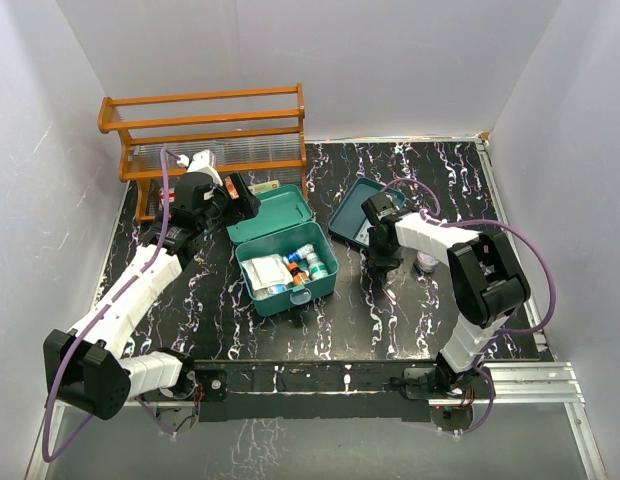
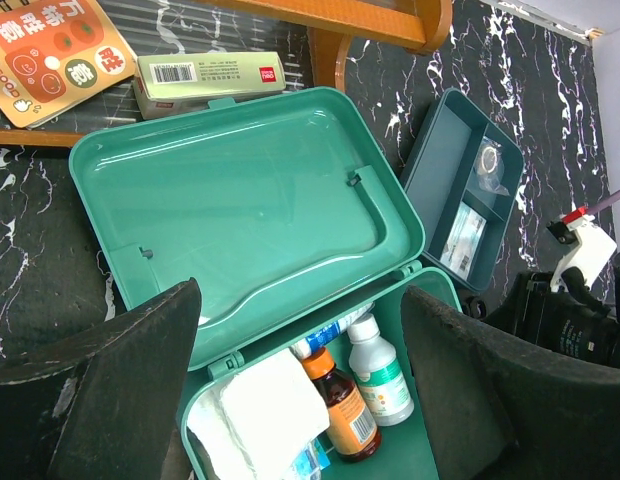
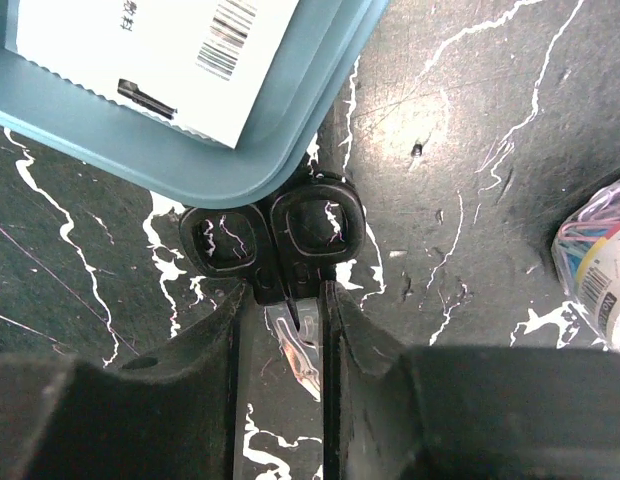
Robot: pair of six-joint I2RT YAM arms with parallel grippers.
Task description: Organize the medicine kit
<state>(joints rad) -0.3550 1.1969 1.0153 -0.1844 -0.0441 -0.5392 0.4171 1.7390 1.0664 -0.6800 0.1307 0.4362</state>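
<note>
The teal-green medicine kit [image 1: 297, 296] stands open mid-table, its lid [image 2: 240, 200] laid back. Inside are white gauze [image 2: 260, 420], a brown bottle with an orange cap [image 2: 340, 405] and a white bottle [image 2: 380, 375]. My left gripper [image 1: 240, 200] is open and empty, hovering over the kit's hinge edge [image 2: 300, 290]. My right gripper [image 1: 380, 262] is down at the table beside the blue-teal tray [image 1: 352, 215]. Its fingers [image 3: 280, 300] close around the neck and blades of black-handled scissors [image 3: 290, 240] lying against the tray's corner [image 3: 240, 170].
A brown wooden rack [image 1: 205, 125] stands at the back left. A flat white-green box [image 2: 210, 78] and an orange packet [image 2: 60, 45] lie by it. The tray holds a white packet [image 2: 465, 235]. A small bag of coloured items [image 1: 427, 262] lies right of my right gripper.
</note>
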